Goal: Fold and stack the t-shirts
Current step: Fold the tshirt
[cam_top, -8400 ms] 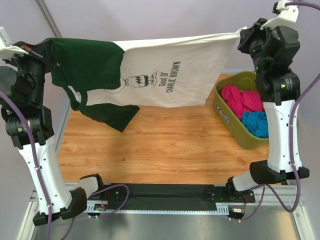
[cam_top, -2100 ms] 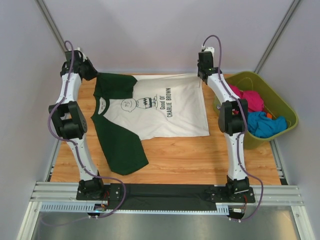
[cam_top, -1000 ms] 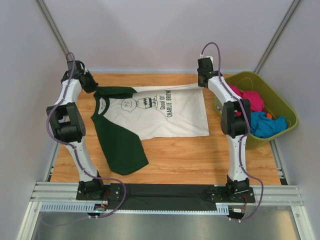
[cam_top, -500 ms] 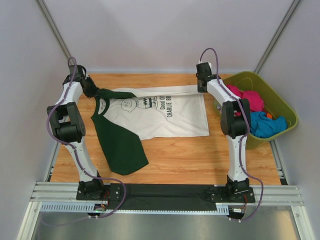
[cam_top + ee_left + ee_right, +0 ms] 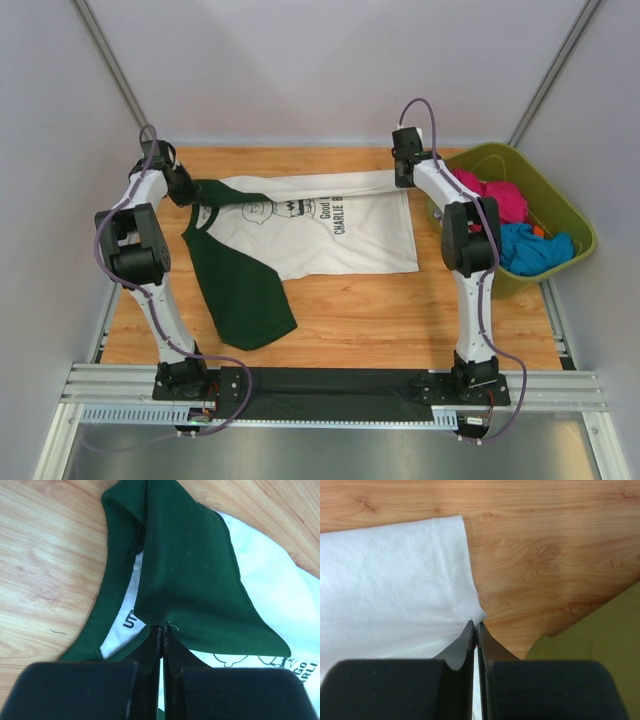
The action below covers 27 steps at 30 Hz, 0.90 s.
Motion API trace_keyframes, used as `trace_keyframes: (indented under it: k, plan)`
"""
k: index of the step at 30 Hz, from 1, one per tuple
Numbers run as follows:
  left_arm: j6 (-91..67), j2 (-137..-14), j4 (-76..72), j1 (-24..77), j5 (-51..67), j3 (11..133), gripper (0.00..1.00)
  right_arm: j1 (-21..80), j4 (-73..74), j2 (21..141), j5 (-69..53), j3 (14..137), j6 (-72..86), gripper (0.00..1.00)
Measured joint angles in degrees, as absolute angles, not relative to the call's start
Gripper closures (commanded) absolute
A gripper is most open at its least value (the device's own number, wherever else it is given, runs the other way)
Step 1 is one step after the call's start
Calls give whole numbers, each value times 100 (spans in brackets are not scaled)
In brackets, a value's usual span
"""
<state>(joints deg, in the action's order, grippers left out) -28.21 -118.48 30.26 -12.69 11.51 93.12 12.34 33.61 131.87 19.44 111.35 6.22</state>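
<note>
A white t-shirt (image 5: 300,235) with dark green sleeves and black chest print lies spread on the wooden table. Its far edge is lifted and folded toward the near side. My left gripper (image 5: 183,188) is shut on the far green sleeve (image 5: 195,575), which hangs over the green neckband (image 5: 107,580) in the left wrist view. My right gripper (image 5: 403,172) is shut on the far hem corner (image 5: 465,605) of the white cloth. The near green sleeve (image 5: 243,295) lies flat toward the table's front.
An olive-green tub (image 5: 560,262) stands at the table's right, close beside my right arm, holding pink (image 5: 495,195) and blue (image 5: 525,250) clothes. Grey walls close in behind and on both sides. Bare wood (image 5: 400,320) shows in front of the shirt.
Both grippers have lowered the shirt's far edge from midair to just above the table, so the fold now covers the end of the chest lettering. The grips have not changed.
</note>
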Motion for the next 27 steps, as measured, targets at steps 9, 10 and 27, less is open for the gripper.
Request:
trace_keyframes:
  k: [9, 10, 27]
  plan:
    - [-2842, -11848, 3028, -1297, 1149, 9303, 100, 1236, 3385, 13187, 1946, 11135, 628, 100]
    - [-2842, -11848, 3028, -1299, 1149, 9303, 100, 1236, 3385, 13187, 1946, 11135, 635, 100]
    - [-2842, -11854, 3065, -1354, 1153, 9347, 100, 1313, 3520, 13187, 2023, 11039, 648, 100]
